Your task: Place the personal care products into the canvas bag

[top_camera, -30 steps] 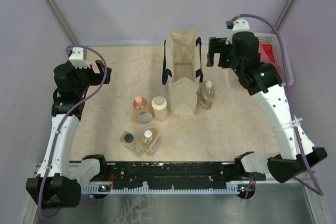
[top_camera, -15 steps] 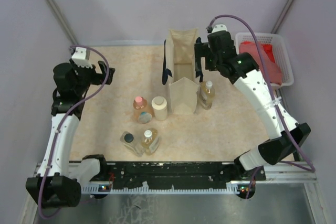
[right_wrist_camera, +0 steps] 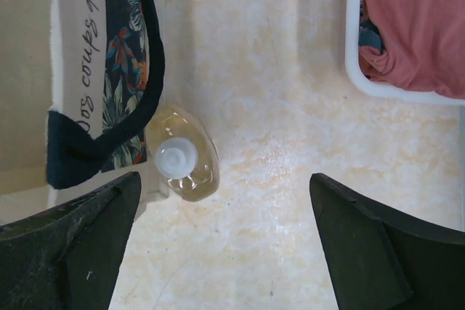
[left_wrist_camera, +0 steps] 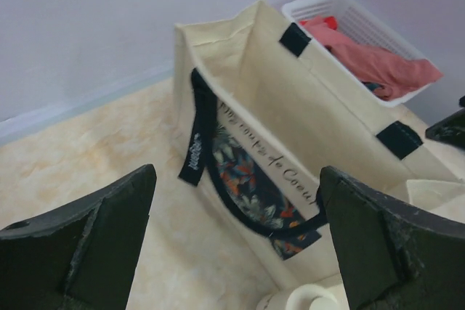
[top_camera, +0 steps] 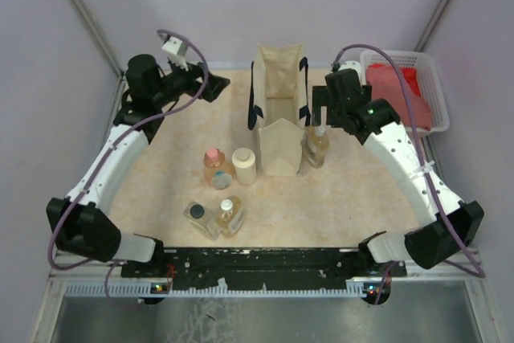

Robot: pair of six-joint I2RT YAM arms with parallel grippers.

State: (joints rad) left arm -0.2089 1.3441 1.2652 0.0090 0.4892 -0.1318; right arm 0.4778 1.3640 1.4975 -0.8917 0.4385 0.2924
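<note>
Just to the right of the canvas bag (top_camera: 280, 149), touching or nearly touching its side panel, a white-capped bottle (top_camera: 316, 144) of amber liquid stands upright, and the right gripper (top_camera: 322, 112) hangs above it with its fingers spread wide; in the wrist view the cap sits below and a little toward the left-hand finger, so nothing is held. The left gripper (top_camera: 212, 88) is well out to the bag's left at the far side, turned toward the open mouth, also spread wide and empty. As far as the overhead and left wrist views show, nothing lies inside the bag, so the task looks barely begun. On the bag's left, near its front corner, stand the cream container (top_camera: 244, 165) and a pink-capped bottle (top_camera: 213, 160). Farther toward the arm bases from the bag stand a dark-capped bottle (top_camera: 195, 213) and another white-capped bottle (top_camera: 227, 213), side by side. All five products are still outside. The likely step in hand is the right arm's pick of the bottle beside the bag. A white basket (top_camera: 434, 86) holding a red cloth (top_camera: 392, 83) sits off to the bag's right and plays no part.
</note>
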